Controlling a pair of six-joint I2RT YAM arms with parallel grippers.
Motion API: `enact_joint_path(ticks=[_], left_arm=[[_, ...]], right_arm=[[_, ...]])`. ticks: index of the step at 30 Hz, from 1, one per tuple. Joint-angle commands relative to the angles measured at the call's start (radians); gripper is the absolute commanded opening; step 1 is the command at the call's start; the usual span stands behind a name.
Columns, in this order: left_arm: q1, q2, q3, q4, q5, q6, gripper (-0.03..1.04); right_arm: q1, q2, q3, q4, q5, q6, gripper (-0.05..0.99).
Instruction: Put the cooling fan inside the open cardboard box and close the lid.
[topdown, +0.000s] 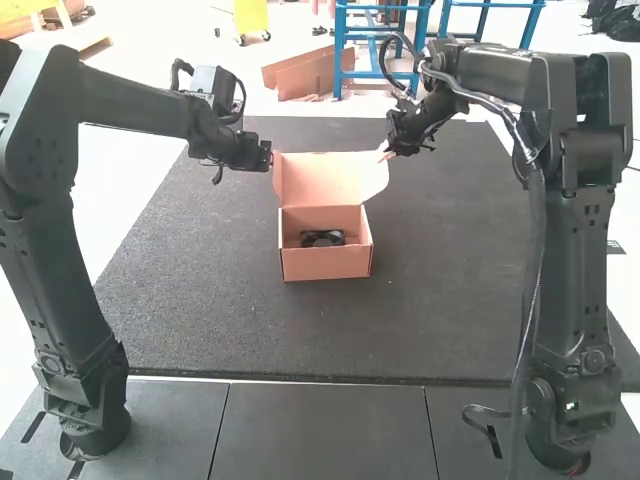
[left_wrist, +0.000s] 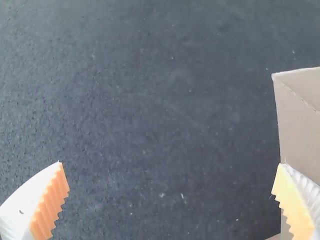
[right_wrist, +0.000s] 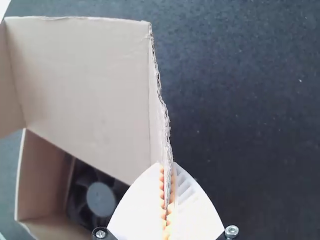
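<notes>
Box (topdown: 326, 258) sits mid-mat (topdown: 180, 280), open at the top. Fan (topdown: 322, 238) is already in it, black, down on the bottom and looking flat with the hub up; my right wrist cam shows it low against the box's inner wall. Lid (topdown: 325, 178) is not closed: it stands about upright off the back wall, inner face toward the arms. Right tool (right_wrist: 166, 172) is clamped on the lid's right edge near the top corner. The cardboard runs edge-on between the orange pads (right_wrist: 162, 182), and the white ribbed fingers are tight against it. On the high cam that arm comes in from the right and meets the corner from above and behind. Left tool (left_wrist: 169, 166) is wide and holds nothing, with bare mat between the fingers. It hangs at the lid's upper left corner, about level with the top edge. One left finger (left_wrist: 295, 200) is just beside the lid's left edge; I can't tell if it touches. Both tools are up off the surface, one at each top corner of the lid.
</notes>
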Motion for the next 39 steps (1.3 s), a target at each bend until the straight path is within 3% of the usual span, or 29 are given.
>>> enact_joint_path(ticks=[1, 12, 25, 39], left_arm=[[-0.003, -0.037, 0.036, 0.002, 0.011, -0.010, 0.97], [-0.003, -0.046, 0.054, 0.002, 0.011, -0.008, 0.97], [-0.027, -0.103, 0.048, -0.081, 0.009, -0.010, 0.97], [-0.057, -0.201, -0.027, -0.092, 0.007, -0.007, 0.97]], right_arm=[[0.000, -0.011, 0.018, -0.002, -0.008, 0.017, 0.01], [-0.008, -0.018, 0.018, -0.025, -0.004, 0.040, -0.01], [0.023, -0.089, -0.002, -0.023, 0.025, 0.046, -0.01], [0.052, -0.311, -0.343, 0.176, 0.085, 0.081, -0.01]])
